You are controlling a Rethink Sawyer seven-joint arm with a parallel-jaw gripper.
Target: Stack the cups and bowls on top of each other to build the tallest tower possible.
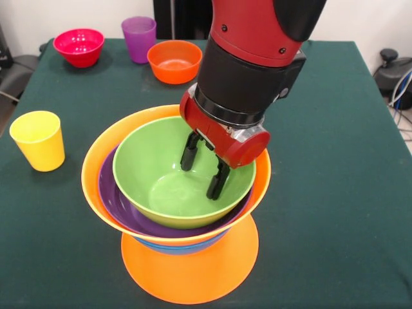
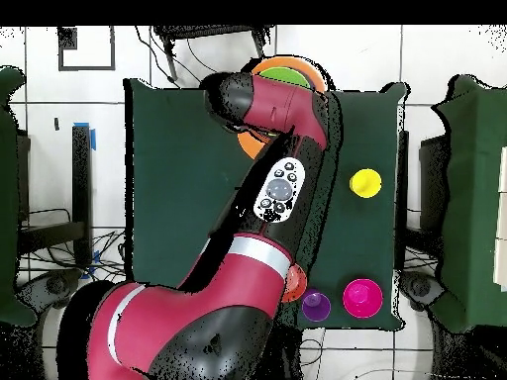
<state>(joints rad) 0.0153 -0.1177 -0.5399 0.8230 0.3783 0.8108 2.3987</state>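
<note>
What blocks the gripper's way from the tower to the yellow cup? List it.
Nothing visible does. The gripper hangs open inside the green bowl on top of the tower. The yellow cup stands alone on bare green table, apart from the pile. The gripper only has to rise over the bowl rims first.

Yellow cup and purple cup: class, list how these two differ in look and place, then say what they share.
The yellow cup is opaque; the purple cup looks translucent. In the front view, the yellow cup stands alone near the table's left edge, while the purple cup stands at the far side between the pink-red bowl and a small orange bowl. Both are upright, tapered, handleless and off the tower.
</note>
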